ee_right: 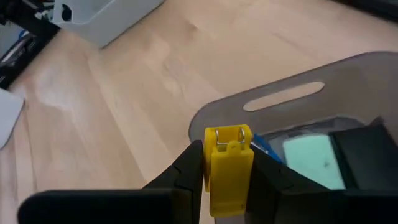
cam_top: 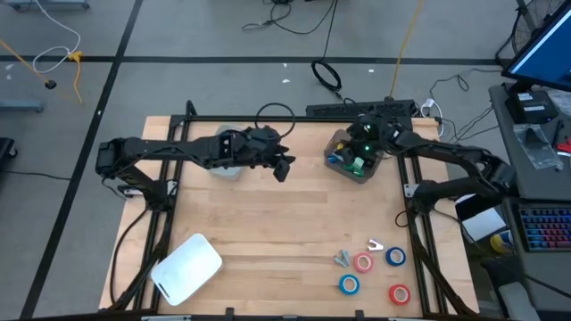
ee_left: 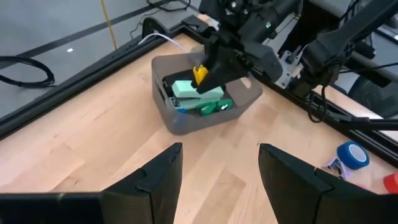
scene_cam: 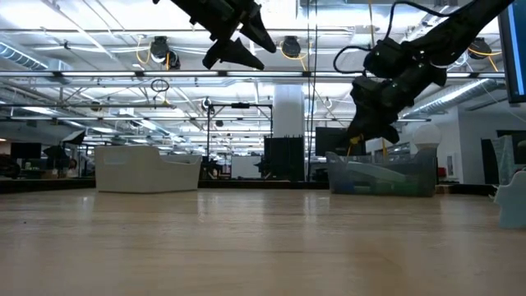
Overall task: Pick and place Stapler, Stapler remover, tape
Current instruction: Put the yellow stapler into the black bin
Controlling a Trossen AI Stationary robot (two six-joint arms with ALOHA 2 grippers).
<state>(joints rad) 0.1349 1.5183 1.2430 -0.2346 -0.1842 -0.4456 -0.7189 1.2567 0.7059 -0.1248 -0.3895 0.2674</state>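
My right gripper point(cam_top: 360, 148) hangs over the grey see-through bin point(cam_top: 336, 143) at the table's far right and is shut on a small yellow stapler point(ee_right: 227, 168). A pale green stapler point(ee_left: 189, 89) and a darker green one point(ee_left: 213, 106) lie in the bin. My left gripper point(ee_left: 217, 171) is open and empty, raised above the far middle of the table point(cam_top: 284, 168). Two red tape rolls point(cam_top: 362, 262) and two blue ones point(cam_top: 395, 257) lie flat near the near right corner. Two metal staple removers point(cam_top: 373, 243) lie beside them. My right gripper pinches the yellow stapler's body between its two fingers point(ee_right: 189, 168), one on each long side. The stapler's metal-tipped end point(ee_right: 227, 135) sticks out past the fingertips. The fingers slant down from above, and the stapler point(ee_left: 199, 74) is lifted clear above the bin's contents.
A pale bin point(cam_top: 227, 160) stands on the far side under the left arm. A white lid point(cam_top: 186, 267) lies near the near left corner. Bare wood point(cam_top: 285, 223) spans the middle of the table. Cables and a power strip point(cam_top: 357, 109) lie on the floor behind the far edge.
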